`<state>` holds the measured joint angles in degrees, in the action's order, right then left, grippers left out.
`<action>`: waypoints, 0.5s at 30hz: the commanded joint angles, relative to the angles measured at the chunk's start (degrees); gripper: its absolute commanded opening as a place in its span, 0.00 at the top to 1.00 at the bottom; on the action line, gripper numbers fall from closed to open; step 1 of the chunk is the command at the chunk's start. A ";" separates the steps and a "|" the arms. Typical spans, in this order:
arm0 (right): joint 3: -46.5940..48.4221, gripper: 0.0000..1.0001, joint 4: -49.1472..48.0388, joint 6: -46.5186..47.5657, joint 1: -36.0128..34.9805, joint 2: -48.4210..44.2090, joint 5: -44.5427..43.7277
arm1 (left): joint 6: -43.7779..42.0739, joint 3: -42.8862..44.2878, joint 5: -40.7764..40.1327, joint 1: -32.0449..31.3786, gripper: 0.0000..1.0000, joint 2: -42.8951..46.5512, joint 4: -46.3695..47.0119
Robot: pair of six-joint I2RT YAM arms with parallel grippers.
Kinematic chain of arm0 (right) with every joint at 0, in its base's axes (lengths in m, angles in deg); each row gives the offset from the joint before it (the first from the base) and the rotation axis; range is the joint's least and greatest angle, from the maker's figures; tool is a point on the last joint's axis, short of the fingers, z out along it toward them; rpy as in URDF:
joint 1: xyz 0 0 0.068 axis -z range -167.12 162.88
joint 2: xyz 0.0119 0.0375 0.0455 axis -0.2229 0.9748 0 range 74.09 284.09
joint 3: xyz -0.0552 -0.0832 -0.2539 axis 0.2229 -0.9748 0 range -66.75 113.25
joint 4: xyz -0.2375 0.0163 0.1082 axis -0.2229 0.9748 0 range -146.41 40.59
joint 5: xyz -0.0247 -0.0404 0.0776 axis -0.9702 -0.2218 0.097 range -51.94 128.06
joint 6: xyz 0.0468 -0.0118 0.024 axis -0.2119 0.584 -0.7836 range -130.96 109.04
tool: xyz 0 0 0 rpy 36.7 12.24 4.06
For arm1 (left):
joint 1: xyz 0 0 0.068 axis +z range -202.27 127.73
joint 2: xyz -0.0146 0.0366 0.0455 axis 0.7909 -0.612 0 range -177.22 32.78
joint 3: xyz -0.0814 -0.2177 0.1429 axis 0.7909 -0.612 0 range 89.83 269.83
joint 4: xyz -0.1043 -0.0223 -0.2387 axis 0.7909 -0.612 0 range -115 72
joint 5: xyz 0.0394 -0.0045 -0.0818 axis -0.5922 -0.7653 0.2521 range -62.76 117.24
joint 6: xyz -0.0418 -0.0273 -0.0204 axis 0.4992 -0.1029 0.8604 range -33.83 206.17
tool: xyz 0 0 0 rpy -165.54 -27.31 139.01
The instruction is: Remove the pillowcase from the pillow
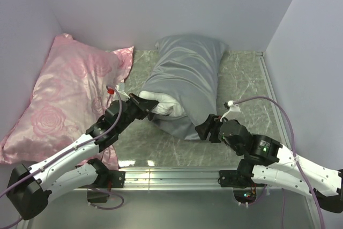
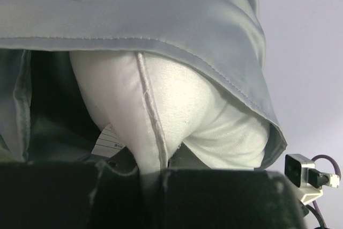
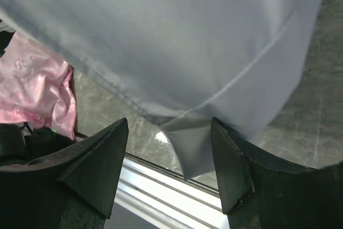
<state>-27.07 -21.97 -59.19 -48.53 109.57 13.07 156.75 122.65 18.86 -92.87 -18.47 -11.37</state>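
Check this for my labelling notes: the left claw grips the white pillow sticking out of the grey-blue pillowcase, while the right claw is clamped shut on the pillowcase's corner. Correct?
Not quite. The right claw is open: the right wrist view shows the pillowcase corner hanging between its spread fingers, unclamped. The left claw does grip the white pillow.

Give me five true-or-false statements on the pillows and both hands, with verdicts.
1. The pillow pokes out of the pillowcase at its near end. True.
2. The right hand is clamped on the pillowcase. False: its fingers stand apart around a hanging corner.
3. The left hand grips the pillow's exposed corner. True.
4. The pink pillow lies right of the grey pillowcase. False: it lies left.
5. The pillowcase is fully off. False: it covers most of the pillow.
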 commanded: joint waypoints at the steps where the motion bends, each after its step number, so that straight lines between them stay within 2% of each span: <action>1: 0.22 0.30 2.03 -3.71 -0.12 -1.04 -4.71 | -1.68 4.88 -2.60 0.35 0.99 1.58 4.44; 7: 1.19 0.32 4.50 -4.68 -0.38 2.22 -4.98 | -3.26 6.64 -3.05 0.26 0.99 2.55 1.28; 11: -1.71 0.24 0.82 -1.27 -0.73 -1.37 -2.96 | -3.61 7.70 -2.43 0.34 0.99 0.97 1.01; 15: -1.19 0.22 1.07 1.38 -0.82 -2.18 -1.73 | -2.91 7.61 -2.25 0.35 1.00 -0.35 1.89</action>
<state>-28.58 -19.81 -60.44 -49.01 108.37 11.72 154.31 126.30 18.95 -92.87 -18.97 -16.14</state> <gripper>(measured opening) 0.774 0.082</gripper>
